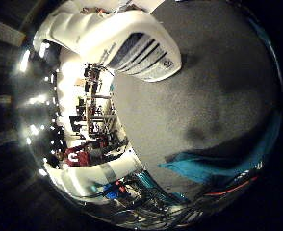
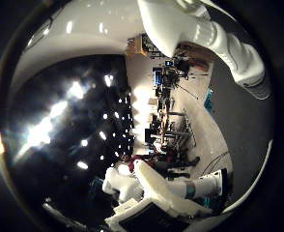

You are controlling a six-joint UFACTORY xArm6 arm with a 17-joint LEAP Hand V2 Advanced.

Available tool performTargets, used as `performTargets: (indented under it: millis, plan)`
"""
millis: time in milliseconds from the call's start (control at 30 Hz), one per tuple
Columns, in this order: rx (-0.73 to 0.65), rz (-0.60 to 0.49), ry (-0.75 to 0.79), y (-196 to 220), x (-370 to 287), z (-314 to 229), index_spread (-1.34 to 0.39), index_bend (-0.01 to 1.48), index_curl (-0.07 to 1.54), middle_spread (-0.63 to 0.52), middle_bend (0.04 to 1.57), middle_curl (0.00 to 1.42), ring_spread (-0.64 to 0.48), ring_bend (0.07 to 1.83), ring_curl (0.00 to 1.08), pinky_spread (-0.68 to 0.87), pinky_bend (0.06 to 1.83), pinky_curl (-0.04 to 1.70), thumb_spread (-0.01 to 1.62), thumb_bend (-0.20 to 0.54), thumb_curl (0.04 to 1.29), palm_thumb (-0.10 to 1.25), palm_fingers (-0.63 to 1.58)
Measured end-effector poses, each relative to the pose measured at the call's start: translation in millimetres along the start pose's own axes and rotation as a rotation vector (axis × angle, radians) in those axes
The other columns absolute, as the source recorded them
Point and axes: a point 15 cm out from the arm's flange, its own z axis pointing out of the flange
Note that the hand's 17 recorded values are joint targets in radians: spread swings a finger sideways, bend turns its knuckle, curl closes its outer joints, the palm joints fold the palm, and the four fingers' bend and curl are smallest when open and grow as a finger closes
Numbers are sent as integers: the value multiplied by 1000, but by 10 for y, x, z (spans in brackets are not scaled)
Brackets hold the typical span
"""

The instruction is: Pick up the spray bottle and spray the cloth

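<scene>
The white spray bottle (image 1: 132,43), with a striped label, lies close against my palm and fills one side of the little finger side view. Its rounded white body (image 2: 84,34) also curves across the thumb side view. My right hand (image 2: 151,198) has white fingers (image 1: 98,173) curled in from the side opposite the bottle, so it is shut on it. The teal cloth (image 1: 213,166) lies crumpled on the grey table (image 1: 204,86), some way off from the palm. The bottle's nozzle is hard to make out.
Behind the table's edge there is a room with racks and equipment (image 2: 171,125). A dark ceiling with bright lights (image 2: 60,121) fills much of the thumb side view. A small teal object (image 2: 208,101) stands at the table's far edge.
</scene>
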Motion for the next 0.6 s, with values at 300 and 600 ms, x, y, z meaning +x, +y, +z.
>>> performTargets:
  millis: [300, 600]
  plan:
    - [40, -52, 75, 20, -299, -559, -296, 124, 140, 237, 162, 204, 244, 240, 256, 420, 441, 324, 980, -27, 286, 490, -114]
    - [44, -47, 106, 87, -387, -812, -282, 127, 152, 237, 165, 200, 254, 234, 259, 419, 434, 322, 981, -27, 284, 491, -103]
